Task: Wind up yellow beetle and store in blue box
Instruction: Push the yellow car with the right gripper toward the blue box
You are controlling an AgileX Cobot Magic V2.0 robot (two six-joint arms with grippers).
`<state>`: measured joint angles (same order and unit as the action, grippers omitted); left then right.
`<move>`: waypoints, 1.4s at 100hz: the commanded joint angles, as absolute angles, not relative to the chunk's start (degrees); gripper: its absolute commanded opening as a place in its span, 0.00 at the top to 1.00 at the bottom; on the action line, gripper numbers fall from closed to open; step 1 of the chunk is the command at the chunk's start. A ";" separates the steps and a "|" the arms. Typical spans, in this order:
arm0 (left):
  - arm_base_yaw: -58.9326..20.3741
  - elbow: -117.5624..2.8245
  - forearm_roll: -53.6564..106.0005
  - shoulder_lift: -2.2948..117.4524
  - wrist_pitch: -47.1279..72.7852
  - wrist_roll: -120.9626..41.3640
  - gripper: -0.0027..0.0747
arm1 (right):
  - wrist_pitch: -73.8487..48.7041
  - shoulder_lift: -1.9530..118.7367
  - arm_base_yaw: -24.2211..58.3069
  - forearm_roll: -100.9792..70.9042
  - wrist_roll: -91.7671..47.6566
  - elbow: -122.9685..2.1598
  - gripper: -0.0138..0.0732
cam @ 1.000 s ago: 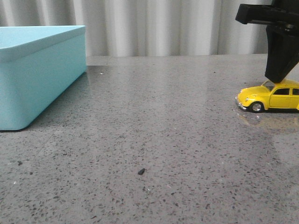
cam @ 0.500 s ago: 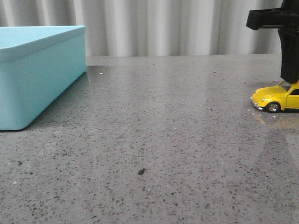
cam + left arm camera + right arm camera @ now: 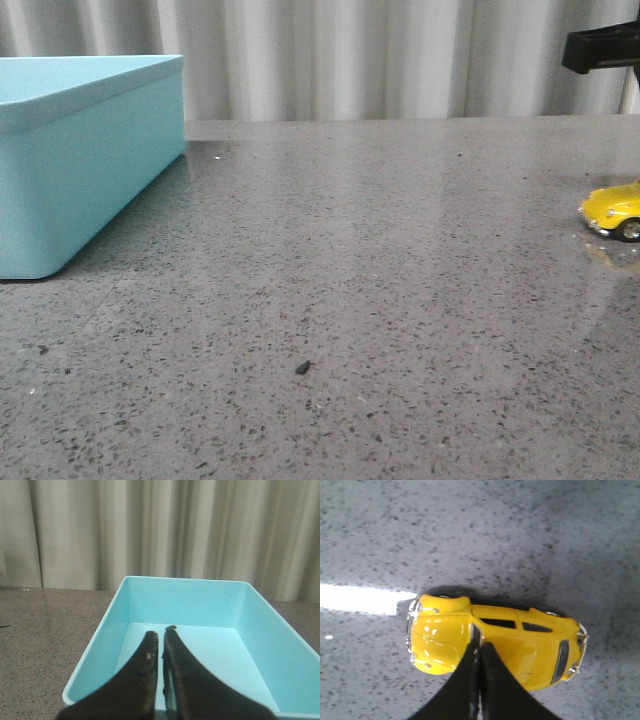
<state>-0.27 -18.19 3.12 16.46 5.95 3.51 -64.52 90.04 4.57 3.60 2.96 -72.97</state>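
Yellow beetle (image 3: 490,645) sits on its wheels on the speckled grey table (image 3: 380,280), directly under the right gripper (image 3: 479,647); in the front view only its nose (image 3: 612,211) shows at the right edge of the frame. Right gripper fingertips are pressed together, tips over the car's windscreen and roof; whether they touch the car cannot be told. Nothing is held between them. Left gripper (image 3: 161,637) is likewise closed and empty, poised above the open interior of the blue box (image 3: 220,605), which lies just beyond and beneath its tips. Box stands at the table's far left (image 3: 90,150), well apart from the car. Pale curtain (image 3: 330,55) hangs behind.
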 commanded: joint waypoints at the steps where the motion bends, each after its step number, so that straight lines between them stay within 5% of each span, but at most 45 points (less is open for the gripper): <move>1: -0.63 -20.33 3.47 17.50 1.31 3.77 0.99 | -63.25 89.08 3.39 7.04 4.18 -71.14 0.91; 140: -0.98 -23.55 3.22 17.50 5.39 2.37 0.99 | -58.98 73.60 5.36 -0.71 2.69 -78.95 0.91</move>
